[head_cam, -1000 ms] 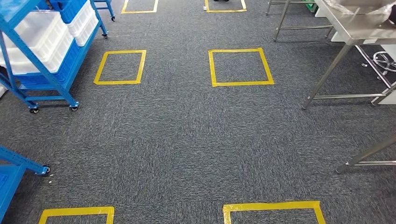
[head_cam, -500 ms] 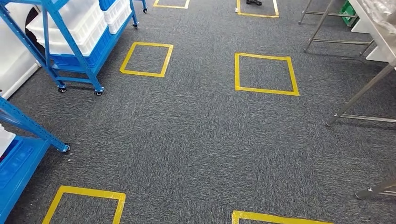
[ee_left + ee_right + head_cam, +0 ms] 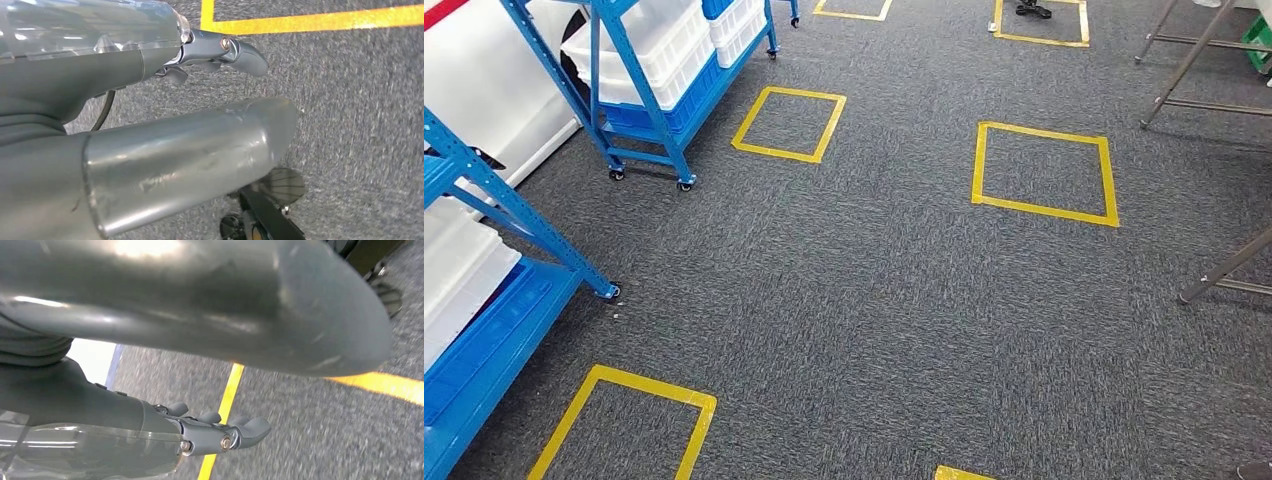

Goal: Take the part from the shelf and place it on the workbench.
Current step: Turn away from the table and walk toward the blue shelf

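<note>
So at this point the robot is out on the dark grey carpet floor (image 3: 854, 300), nowhere near grabbing anything yet.

Far left there's a blue metal wheeled shelf rack (image 3: 494, 330) right at the edge of the head view, with a white plastic bin (image 3: 454, 275) sitting on its low blue tray. A second blue metal shelf rack (image 3: 649, 95) stands further back, stacked with white plastic crates (image 3: 649, 50) on a blue crate. The part itself I can't pick out; my guess is it's in one of those bins, but nothing shows it.

Moving right: yellow tape squares on the carpet, one near the front left (image 3: 624, 420), one beside the far rack (image 3: 789, 122), another mid-right (image 3: 1044, 172). At the far right are the steel legs of the tabletop (image 3: 1224, 270).

Both arms hang down. The left robot hand (image 3: 220, 50) holds nothing, fingers loosely extended and apart. Same for the right robot hand (image 3: 220, 432): nothing in it, fingers spread loosely over the carpet.

What could go wrong: the near rack is on castors and sits close, so a sloppy approach could clip it and roll it away. Reaching into the wrong bin is the other risk, since the part isn't visible.
</note>
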Available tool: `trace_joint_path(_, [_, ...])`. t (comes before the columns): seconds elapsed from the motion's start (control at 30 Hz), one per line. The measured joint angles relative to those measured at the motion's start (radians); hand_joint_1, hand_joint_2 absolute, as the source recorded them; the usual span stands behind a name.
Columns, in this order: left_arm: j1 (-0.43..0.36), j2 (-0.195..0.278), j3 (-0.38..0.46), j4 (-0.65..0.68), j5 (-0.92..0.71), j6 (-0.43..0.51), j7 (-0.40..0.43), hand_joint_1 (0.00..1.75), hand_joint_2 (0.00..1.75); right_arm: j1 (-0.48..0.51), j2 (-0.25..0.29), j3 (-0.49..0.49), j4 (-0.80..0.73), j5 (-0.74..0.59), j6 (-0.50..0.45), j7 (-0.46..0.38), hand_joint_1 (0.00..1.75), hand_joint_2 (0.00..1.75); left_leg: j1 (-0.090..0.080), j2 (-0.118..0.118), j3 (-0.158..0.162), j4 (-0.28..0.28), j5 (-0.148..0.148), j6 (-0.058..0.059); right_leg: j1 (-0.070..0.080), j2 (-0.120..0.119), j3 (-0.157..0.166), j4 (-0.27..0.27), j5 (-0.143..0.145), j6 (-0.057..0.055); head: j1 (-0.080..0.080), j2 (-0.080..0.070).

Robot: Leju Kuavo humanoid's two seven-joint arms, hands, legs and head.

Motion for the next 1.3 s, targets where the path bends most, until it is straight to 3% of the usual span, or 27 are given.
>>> trace_joint_path(0.03, [-0.001, 0.0, 0.0, 0.0, 0.0, 0.0, 0.0, 0.0, 0.0, 0.001, 0.0, 0.0, 0.0, 0.0, 0.0, 0.0, 0.0, 0.0, 0.001, 0.003, -0.014, 0.03, -0.014, -0.001, 0.001, -0.005, 0.0, 0.0, 0.0, -0.001, 0.0, 0.0])
trace_joint_path(0.2, [0.0, 0.0, 0.0, 0.0, 0.0, 0.0, 0.0, 0.0, 0.0, 0.002, 0.0, 0.0, 0.0, 0.0, 0.0, 0.0, 0.0, 0.0, 0.002, 0.006, -0.039, 0.087, -0.032, -0.004, 0.002, -0.019, 0.0, 0.0, -0.002, -0.002, 0.0, 0.0])
trace_joint_path(0.33, [0.0, 0.001, 0.0, 0.0, 0.0, 0.0, -0.001, 0.0, 0.0, -0.001, 0.0, 0.0, 0.0, 0.0, 0.001, 0.0, 0.0, 0.0, -0.007, 0.077, 0.106, -0.187, 0.102, 0.016, 0.01, -0.091, 0.017, 0.004, -0.018, 0.015, 0.002, 0.0])
trace_joint_path(0.4, [0.002, 0.001, 0.0, 0.0, 0.0, 0.0, -0.002, 0.0, 0.0, -0.006, 0.0, 0.0, 0.0, 0.0, 0.001, 0.0, 0.0, 0.0, -0.008, 0.062, 0.107, -0.198, 0.104, 0.028, 0.011, -0.106, 0.02, 0.004, -0.023, 0.024, 0.004, 0.0])
trace_joint_path(0.47, [0.004, 0.002, 0.0, 0.0, 0.0, 0.0, -0.002, 0.0, 0.0, -0.008, 0.0, 0.0, 0.0, 0.0, 0.002, 0.0, 0.0, 0.0, -0.003, 0.043, 0.11, -0.209, 0.111, 0.04, 0.007, -0.071, 0.012, 0.03, -0.045, 0.034, 0.007, 0.0])
trace_joint_path(0.53, [0.001, 0.001, 0.0, 0.0, -0.001, 0.0, -0.002, 0.0, 0.0, -0.005, -0.001, 0.0, 0.0, 0.0, 0.003, 0.0, 0.0, 0.0, 0.0, 0.024, 0.11, -0.213, 0.116, 0.049, 0.0, -0.013, -0.037, 0.134, -0.103, 0.042, 0.012, 0.0])
trace_joint_path(0.6, [-0.001, 0.001, 0.0, 0.0, -0.001, 0.0, -0.002, 0.0, 0.0, -0.002, 0.0, 0.0, 0.0, 0.002, 0.004, 0.0, 0.0, 0.0, -0.001, 0.001, 0.107, -0.213, 0.117, 0.052, -0.004, 0.006, -0.106, 0.264, -0.154, 0.047, 0.013, 0.0])
trace_joint_path(0.63, [0.0, 0.001, 0.0, 0.0, -0.001, 0.0, -0.002, 0.0, 0.0, -0.001, 0.0, 0.0, 0.0, 0.003, 0.005, 0.0, 0.0, 0.0, -0.001, -0.011, 0.107, -0.212, 0.117, 0.052, -0.005, 0.007, -0.124, 0.294, -0.153, 0.049, 0.013, 0.0])
trace_joint_path(0.67, [0.001, 0.001, 0.0, 0.0, -0.001, 0.0, -0.002, 0.0, 0.0, -0.001, -0.001, 0.0, 0.0, 0.004, 0.006, 0.0, 0.0, 0.0, 0.0, -0.024, 0.108, -0.21, 0.117, 0.051, -0.007, 0.009, -0.123, 0.281, -0.129, 0.05, 0.013, 0.0])
trace_joint_path(0.7, [0.002, 0.001, 0.0, 0.0, -0.001, 0.0, -0.002, 0.0, 0.0, -0.001, -0.001, 0.0, 0.0, 0.006, 0.006, 0.0, 0.0, 0.0, 0.0, -0.037, 0.109, -0.208, 0.116, 0.049, -0.009, 0.014, -0.103, 0.232, -0.091, 0.05, 0.013, 0.0])
trace_joint_path(0.77, [0.002, 0.001, 0.0, 0.0, -0.001, 0.0, -0.002, 0.0, 0.0, 0.001, -0.001, 0.0, 0.0, 0.007, 0.007, 0.0, 0.0, 0.0, 0.001, -0.062, 0.107, -0.199, 0.112, 0.04, -0.014, 0.052, -0.047, 0.098, -0.021, 0.048, 0.013, 0.0])
trace_joint_path(0.83, [0.001, 0.001, 0.0, 0.0, -0.001, 0.0, -0.002, 0.0, 0.0, 0.001, -0.001, 0.0, 0.0, 0.009, 0.007, 0.0, 0.0, 0.0, 0.001, -0.081, 0.1, -0.192, 0.11, 0.027, -0.015, 0.08, -0.022, 0.034, -0.003, 0.043, 0.013, 0.0])
trace_joint_path(0.9, [0.003, 0.001, 0.001, 0.0, -0.001, 0.0, -0.002, 0.0, 0.0, -0.002, -0.001, 0.0, 0.0, 0.011, 0.007, 0.0, 0.0, 0.0, 0.003, -0.098, 0.093, -0.193, 0.113, 0.013, -0.012, 0.066, -0.022, 0.03, -0.002, 0.031, 0.012, 0.0])
trace_joint_path(0.93, [0.005, 0.001, 0.001, 0.0, -0.001, 0.0, -0.002, 0.0, 0.0, -0.003, 0.0, 0.0, 0.0, 0.012, 0.007, 0.0, 0.0, 0.0, 0.004, -0.091, 0.09, -0.189, 0.11, 0.007, -0.012, 0.055, -0.02, 0.027, 0.001, 0.024, 0.012, 0.0])
trace_joint_path(1.0, [0.005, 0.0, 0.002, 0.0, -0.001, 0.0, -0.002, 0.0, 0.0, -0.002, 0.0, 0.0, 0.0, 0.014, 0.007, 0.0, 0.0, 0.0, 0.004, -0.045, 0.065, -0.134, 0.074, -0.002, -0.012, 0.031, -0.018, 0.02, 0.005, 0.009, 0.006, 0.0])
trace_joint_path(1.07, [0.002, 0.0, 0.002, 0.0, -0.001, 0.0, -0.002, 0.0, 0.0, 0.003, 0.0, -0.001, 0.0, 0.015, 0.007, 0.0, 0.0, 0.0, 0.004, -0.001, 0.009, -0.011, 0.006, -0.007, -0.007, 0.004, -0.019, 0.019, 0.003, 0.001, -0.001, 0.0])
trace_joint_path(1.13, [0.002, 0.0, 0.002, 0.0, -0.001, 0.0, -0.002, 0.0, 0.0, 0.005, 0.0, -0.001, 0.0, 0.016, 0.007, 0.0, 0.0, 0.0, 0.006, 0.009, -0.034, 0.088, -0.028, -0.01, -0.002, -0.023, -0.019, 0.02, 0.001, -0.002, -0.001, 0.0])
trace_joint_path(1.17, [0.004, 0.0, 0.002, 0.0, -0.001, 0.0, -0.002, 0.0, 0.0, 0.005, 0.0, -0.001, 0.0, 0.016, 0.007, 0.0, 0.0, 0.0, 0.006, 0.011, -0.031, 0.088, -0.017, -0.01, 0.0, -0.035, -0.018, 0.02, 0.0, -0.003, -0.001, 0.0])
trace_joint_path(1.2, [0.005, 0.0, 0.002, 0.0, -0.001, 0.0, -0.002, 0.0, 0.0, 0.004, 0.0, -0.001, 0.0, 0.017, 0.007, 0.0, 0.0, 0.0, 0.005, 0.015, -0.008, 0.047, 0.01, -0.007, 0.001, -0.046, -0.016, 0.02, -0.002, -0.003, -0.001, 0.0])
trace_joint_path(1.23, [0.005, 0.001, 0.002, 0.0, -0.001, 0.0, -0.002, 0.0, 0.0, 0.003, 0.0, -0.001, 0.0, 0.017, 0.007, 0.0, 0.0, 0.0, 0.004, 0.029, 0.03, -0.023, 0.045, -0.002, 0.003, -0.057, -0.013, 0.021, -0.004, -0.001, -0.001, 0.0])
trace_joint_path(1.3, [0.002, 0.001, 0.002, 0.0, -0.001, 0.0, -0.002, 0.0, 0.0, 0.002, 0.0, -0.001, 0.0, 0.017, 0.008, 0.0, 0.0, 0.0, -0.007, 0.071, 0.094, -0.149, 0.087, 0.013, 0.007, -0.076, -0.007, 0.022, -0.009, 0.006, -0.001, 0.0])
